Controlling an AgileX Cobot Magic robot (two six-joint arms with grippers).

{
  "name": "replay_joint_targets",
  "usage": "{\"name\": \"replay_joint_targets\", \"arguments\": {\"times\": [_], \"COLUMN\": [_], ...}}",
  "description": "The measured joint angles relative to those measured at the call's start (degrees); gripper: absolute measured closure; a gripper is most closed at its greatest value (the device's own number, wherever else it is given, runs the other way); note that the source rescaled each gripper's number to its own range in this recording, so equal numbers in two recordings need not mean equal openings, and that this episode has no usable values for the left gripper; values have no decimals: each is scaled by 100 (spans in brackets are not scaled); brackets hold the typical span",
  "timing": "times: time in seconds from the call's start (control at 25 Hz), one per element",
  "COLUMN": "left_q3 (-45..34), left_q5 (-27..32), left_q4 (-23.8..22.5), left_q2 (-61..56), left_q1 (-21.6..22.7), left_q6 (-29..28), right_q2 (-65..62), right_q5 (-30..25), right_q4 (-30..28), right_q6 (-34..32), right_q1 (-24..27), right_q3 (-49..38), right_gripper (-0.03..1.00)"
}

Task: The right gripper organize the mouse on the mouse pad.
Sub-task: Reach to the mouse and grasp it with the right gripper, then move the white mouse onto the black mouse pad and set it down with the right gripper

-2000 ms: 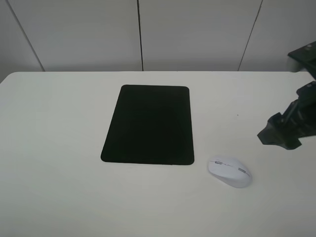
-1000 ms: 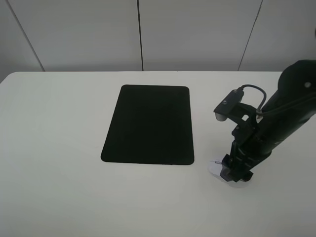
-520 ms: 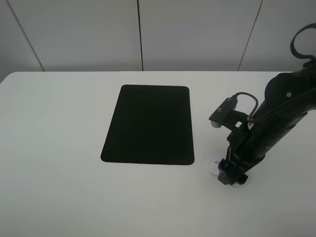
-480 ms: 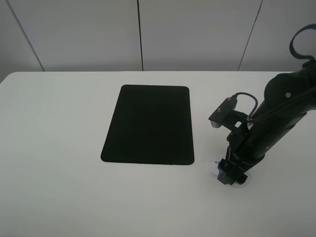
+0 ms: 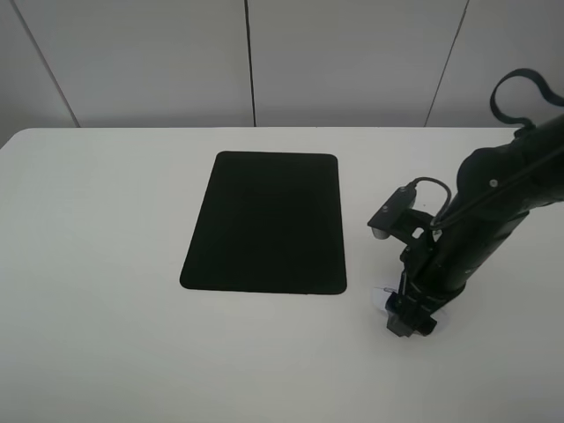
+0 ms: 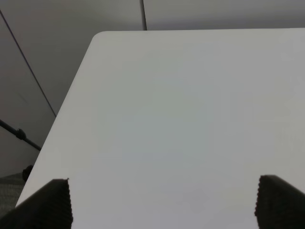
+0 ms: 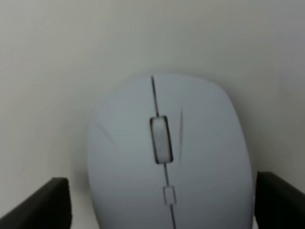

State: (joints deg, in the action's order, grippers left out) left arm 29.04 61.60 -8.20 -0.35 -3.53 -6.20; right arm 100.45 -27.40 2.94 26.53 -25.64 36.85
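The black mouse pad lies flat in the middle of the white table. The white mouse sits on the table just off the pad's near right corner, mostly hidden under my right arm in the high view. My right gripper is down over the mouse and open. In the right wrist view the mouse with its grey scroll wheel lies between the two black fingers, with a gap on each side. My left gripper is open and empty over bare table.
The white table has a rounded far left corner with a grey wall behind it. The right arm and its cable stand over the table's right side.
My right arm came in from the right edge and lowered over the mouse. In the last second it sank slightly and covered more of the mouse. Mouse and pad have not moved.
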Motion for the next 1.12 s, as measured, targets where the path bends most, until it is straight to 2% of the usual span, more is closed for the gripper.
{"name": "replay_joint_targets", "arguments": {"times": [0.52, 0.56, 0.6, 0.64, 0.72, 0.76, 1.12], "left_q3": [0, 0, 0, 0, 0, 0, 0], "left_q5": [0, 0, 0, 0, 0, 0, 0], "left_q4": [0, 0, 0, 0, 0, 0, 0], "left_q2": [0, 0, 0, 0, 0, 0, 0], "left_q1": [0, 0, 0, 0, 0, 0, 0], "left_q6": [0, 0, 0, 0, 0, 0, 0], "right_q2": [216, 216, 216, 216, 216, 216, 220], "right_q5": [125, 125, 133, 145, 150, 141, 38], "right_q4": [-15, -15, -26, -26, -19, -19, -19], "right_q6": [0, 0, 0, 0, 0, 0, 0], "right_q1": [0, 0, 0, 0, 0, 0, 0], "right_q3": [4, 4, 4, 4, 6, 6, 13], "right_gripper": [-1, 2, 15, 40, 97, 92, 92]}}
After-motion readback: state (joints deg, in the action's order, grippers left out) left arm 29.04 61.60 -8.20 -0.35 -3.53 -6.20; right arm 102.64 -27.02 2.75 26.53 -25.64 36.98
